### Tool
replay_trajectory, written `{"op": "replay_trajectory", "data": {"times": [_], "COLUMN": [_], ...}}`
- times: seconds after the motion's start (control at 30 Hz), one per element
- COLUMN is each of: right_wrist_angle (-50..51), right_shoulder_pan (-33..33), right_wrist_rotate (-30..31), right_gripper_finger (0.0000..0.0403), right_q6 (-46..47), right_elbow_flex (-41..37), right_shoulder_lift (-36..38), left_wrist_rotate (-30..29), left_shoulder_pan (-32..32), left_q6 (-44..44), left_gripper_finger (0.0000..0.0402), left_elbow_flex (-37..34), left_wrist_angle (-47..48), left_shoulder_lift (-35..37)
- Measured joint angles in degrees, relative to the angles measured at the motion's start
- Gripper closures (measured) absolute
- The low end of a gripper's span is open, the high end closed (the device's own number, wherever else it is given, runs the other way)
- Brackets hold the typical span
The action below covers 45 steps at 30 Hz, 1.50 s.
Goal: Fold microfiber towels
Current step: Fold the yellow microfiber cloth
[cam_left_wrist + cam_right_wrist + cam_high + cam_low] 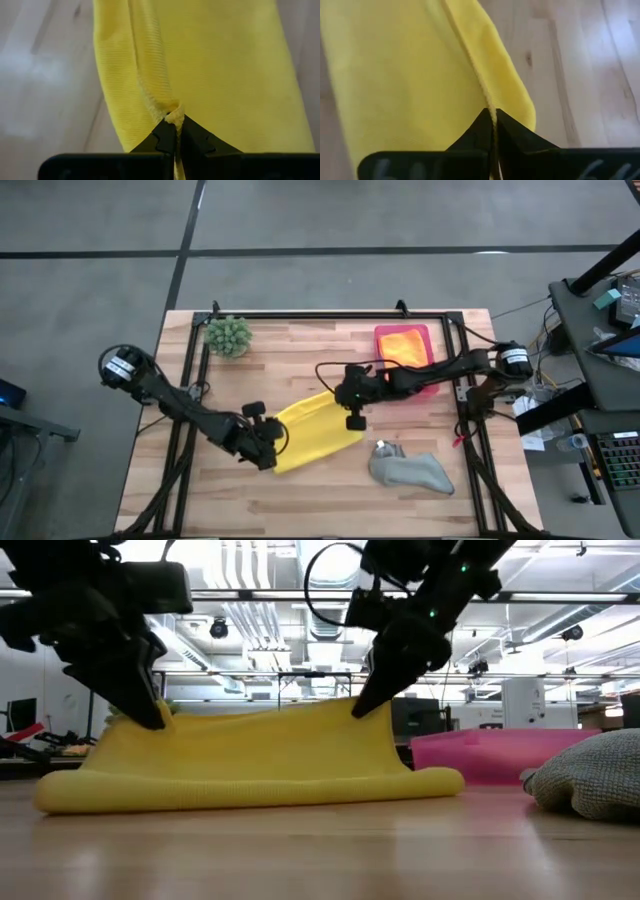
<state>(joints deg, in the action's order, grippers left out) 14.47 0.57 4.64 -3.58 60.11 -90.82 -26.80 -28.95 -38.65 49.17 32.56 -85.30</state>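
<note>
A yellow towel [318, 430] lies doubled over at the middle of the table; its rounded fold [250, 792] rests on the wood. Its upper layer is held up at two corners. My left gripper [175, 122] is shut on one corner toward the table's left [158, 715]. My right gripper [492, 114] is shut on the other [362, 705]. An orange towel [402, 343] lies flat on the pink tray [428, 332]. A grey towel [410, 470] lies crumpled at the near right. My left gripper pinches the yellow towel's hemmed corner [171, 113] between its two fingers, slanting down from above. That corner is lifted clear while the fold below lies on the table. My right gripper pinches the towel's stitched edge [489, 102] at the other raised corner, slanting down from above. The top edge [260, 712] runs nearly straight between the two holds.
A spiky green plant [228, 335] stands at the far left. The pink tray sits at the far right, close behind my right arm. A black frame [330, 314] runs along the table's edges. Bare wood shows at the near left [180, 500].
</note>
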Motion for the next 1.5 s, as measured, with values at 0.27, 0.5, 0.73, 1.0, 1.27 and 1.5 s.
{"op": "replay_trajectory", "data": {"times": [0.27, 0.5, 0.73, 1.0, 1.27, 1.5], "right_wrist_angle": [-0.63, -0.44, 0.62, 4.73, 0.12, -3.41], "right_shoulder_pan": [-1.74, -2.86, -3.29, -3.09, -2.32, -1.93], "right_wrist_rotate": [1.44, 1.95, 1.99, 1.95, 1.84, 1.25], "right_gripper_finger": [0.0394, 0.0367, 0.0298, 0.0248, 0.0249, 0.0262], "right_q6": [-0.34, -0.88, -0.5, 1.52, 1.66, 2.32], "right_elbow_flex": [1.99, 3.74, 4.35, 4.05, 0.8, -0.87], "right_shoulder_lift": [-5.45, -6.93, -6.12, -2.52, -1.12, -1.12], "left_wrist_rotate": [-0.36, -0.38, -0.47, 4.77, 6.93, 7.77], "left_shoulder_pan": [2.12, 3.03, 3.5, 3.47, 2.8, 2.78], "left_q6": [0.14, 0.26, 1.5, -0.49, -3.99, -1.23], "left_gripper_finger": [0.0402, 0.0386, 0.0299, 0.024, 0.0245, 0.0276], "left_elbow_flex": [-0.04, -0.07, -0.04, 1.56, -3.12, -6.95], "left_wrist_angle": [0.0, 0.15, 2.46, 16.66, 14.87, 4.45], "left_shoulder_lift": [0.0, 0.0, 0.0, 2.01, 3.14, 2.95]}}
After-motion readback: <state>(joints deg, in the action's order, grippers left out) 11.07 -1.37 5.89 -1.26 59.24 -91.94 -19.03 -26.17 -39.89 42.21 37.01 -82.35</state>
